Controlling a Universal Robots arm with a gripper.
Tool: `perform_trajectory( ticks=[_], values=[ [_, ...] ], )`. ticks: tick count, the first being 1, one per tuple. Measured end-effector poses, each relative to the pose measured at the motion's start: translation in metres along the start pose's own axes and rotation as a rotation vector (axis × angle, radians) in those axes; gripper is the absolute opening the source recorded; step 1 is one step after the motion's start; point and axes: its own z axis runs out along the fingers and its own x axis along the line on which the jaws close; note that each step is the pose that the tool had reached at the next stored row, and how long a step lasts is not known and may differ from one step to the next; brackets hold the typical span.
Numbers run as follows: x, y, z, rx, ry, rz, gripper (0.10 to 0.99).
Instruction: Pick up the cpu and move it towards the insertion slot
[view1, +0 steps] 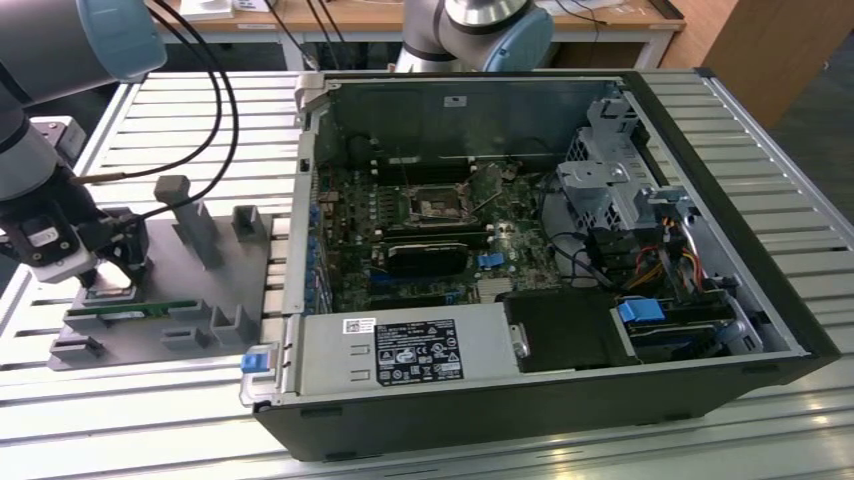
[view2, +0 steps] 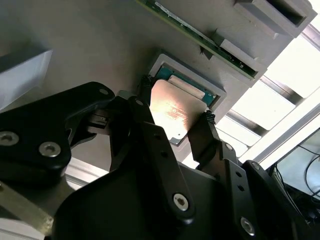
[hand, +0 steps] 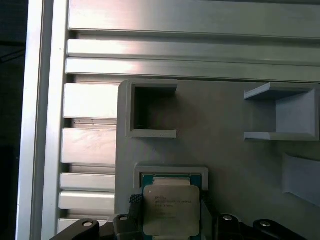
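The cpu (hand: 170, 215) is a flat silver square, seen in both wrist views between my two black fingers. My gripper (hand: 169, 201) is shut on the cpu (view2: 170, 115), one fingertip (view2: 144, 95) on each side edge. The chip sits in its pale square nest (view2: 212, 92), its own teal edge showing. In the exterior view my gripper (view1: 102, 285) is low over the grey fixture plate (view1: 187, 250) at the exterior view's left. The insertion slot (view1: 441, 206), a dark square socket with a metal frame, lies on the motherboard inside the open computer case.
A green memory stick (view1: 127, 310) lies on the fixture plate beside my gripper, with upright grey posts (view1: 200, 225) behind it. The case wall (view1: 304, 200) stands between plate and motherboard. A second arm's base (view1: 474, 30) is behind the case. Slatted aluminium table (view1: 160, 400) all round.
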Motion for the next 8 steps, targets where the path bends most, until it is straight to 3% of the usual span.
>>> perform_trajectory(
  ticks=[8],
  values=[
    [0.0, 0.0001, -0.0023, 0.0, 0.0, 0.0, 0.541]
  ],
)
